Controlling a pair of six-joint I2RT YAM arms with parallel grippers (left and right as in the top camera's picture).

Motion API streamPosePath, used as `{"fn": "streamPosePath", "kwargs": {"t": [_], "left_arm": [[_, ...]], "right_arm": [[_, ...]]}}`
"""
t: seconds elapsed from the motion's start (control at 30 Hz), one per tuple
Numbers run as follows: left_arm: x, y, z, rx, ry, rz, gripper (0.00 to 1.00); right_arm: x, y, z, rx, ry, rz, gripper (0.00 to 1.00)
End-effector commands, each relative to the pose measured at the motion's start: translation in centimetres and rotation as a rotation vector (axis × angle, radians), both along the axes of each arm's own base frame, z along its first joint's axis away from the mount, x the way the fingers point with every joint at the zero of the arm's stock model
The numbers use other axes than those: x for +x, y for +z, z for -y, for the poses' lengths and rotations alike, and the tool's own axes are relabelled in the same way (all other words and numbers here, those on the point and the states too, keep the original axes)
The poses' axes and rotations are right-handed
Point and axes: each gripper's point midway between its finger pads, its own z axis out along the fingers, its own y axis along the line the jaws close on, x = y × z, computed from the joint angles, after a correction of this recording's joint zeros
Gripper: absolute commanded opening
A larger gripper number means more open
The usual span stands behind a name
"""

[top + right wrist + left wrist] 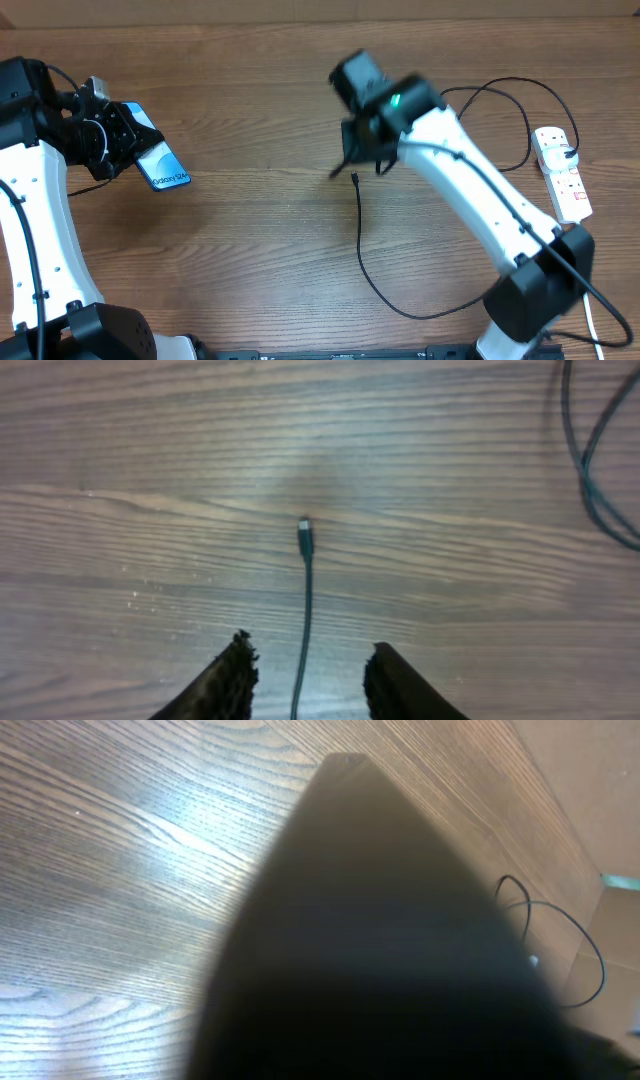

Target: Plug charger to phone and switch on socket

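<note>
My left gripper (122, 140) is shut on the phone (165, 166), holding it above the left side of the table with its light blue screen facing up. In the left wrist view the phone (380, 940) is a dark blur filling the middle of the frame. The charger (360, 225) lies on the table, its plug tip just below my right gripper (358, 150). In the right wrist view my right gripper (310, 647) is open, and the charger (305, 575) runs between the two fingers without touching them. The socket (563, 172) lies at the far right.
A black cable loops across the back right of the table toward the socket, and a stretch of it shows in the right wrist view's top right corner. The charger curves along the front under the right arm. The white right arm (480, 210) spans the right half.
</note>
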Motion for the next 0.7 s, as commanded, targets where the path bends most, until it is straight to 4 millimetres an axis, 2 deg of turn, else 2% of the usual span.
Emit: {"fn": "streamPosePath", "kwargs": {"t": [0.0, 0.03, 0.07, 0.1, 0.17, 0.2, 0.43, 0.67], "left_arm": [[0.2, 1.1, 0.1, 0.016, -0.025, 0.05, 0.04], [0.2, 1.1, 0.1, 0.015, -0.025, 0.049, 0.04], [0.2, 1.1, 0.1, 0.015, -0.025, 0.049, 0.04], [0.2, 1.1, 0.1, 0.015, -0.025, 0.048, 0.04], [0.2, 1.1, 0.1, 0.015, -0.025, 0.047, 0.04], [0.2, 1.1, 0.1, 0.014, -0.026, 0.047, 0.04], [0.2, 1.1, 0.2, 0.014, -0.025, 0.047, 0.04], [0.1, 1.2, 0.3, 0.004, -0.029, 0.049, 0.04]], "right_arm": [[-2.2, -0.4, 1.1, -0.002, -0.001, 0.057, 0.57], [-2.7, -1.2, 1.0, 0.015, 0.01, 0.052, 0.66], [-2.9, -2.3, 1.1, 0.03, 0.027, 0.04, 0.68], [-3.1, -3.3, 1.2, 0.037, 0.035, 0.025, 0.64], [-3.2, -5.5, 1.8, 0.05, 0.023, -0.026, 0.45], [-3.2, -6.3, 2.0, 0.054, 0.026, -0.057, 0.41], [-2.1, -11.4, 0.9, 0.099, 0.126, -0.17, 0.29], [-0.2, -14.1, -1.4, 0.174, 0.142, -0.151, 0.28]]}}
